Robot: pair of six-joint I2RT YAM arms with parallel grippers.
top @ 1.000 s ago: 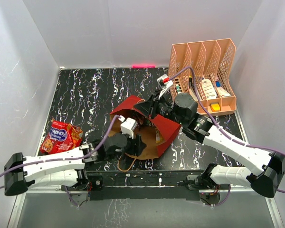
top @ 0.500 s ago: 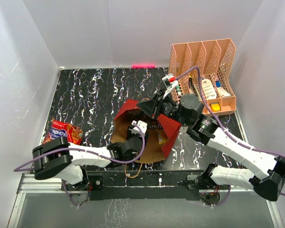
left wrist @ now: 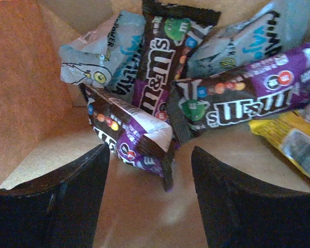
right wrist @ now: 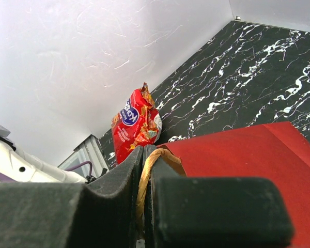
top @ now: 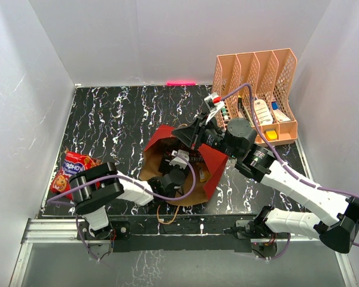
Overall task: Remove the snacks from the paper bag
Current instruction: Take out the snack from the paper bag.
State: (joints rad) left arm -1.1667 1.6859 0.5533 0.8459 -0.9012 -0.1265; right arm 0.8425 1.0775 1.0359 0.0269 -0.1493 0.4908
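The dark red paper bag [top: 212, 158] lies on its side mid-table, its brown mouth facing the arms. My left gripper [left wrist: 150, 155] is inside it, open, fingers [left wrist: 67, 201] either side of the near end of a purple candy packet [left wrist: 129, 134] without touching it. Behind that lie brown-purple packets [left wrist: 232, 101], silver-blue ones [left wrist: 101, 62] and a yellow one [left wrist: 292, 142]. My right gripper [right wrist: 144, 152] is shut on the bag's cord handle [right wrist: 147, 175], holding the upper edge [top: 188, 133] up. The large red snack bag [top: 72, 170] lies on the table at the left.
A peach mesh rack [top: 254, 95] with pens and small items stands at the back right. The bag's other cord handle [top: 167, 212] lies on the table near the front edge. White walls close in both sides and the back.
My left arm has reached further into the bag and its jaws stand wider than half a second ago. The right gripper keeps hold of the handle, shifted slightly right a second ago.
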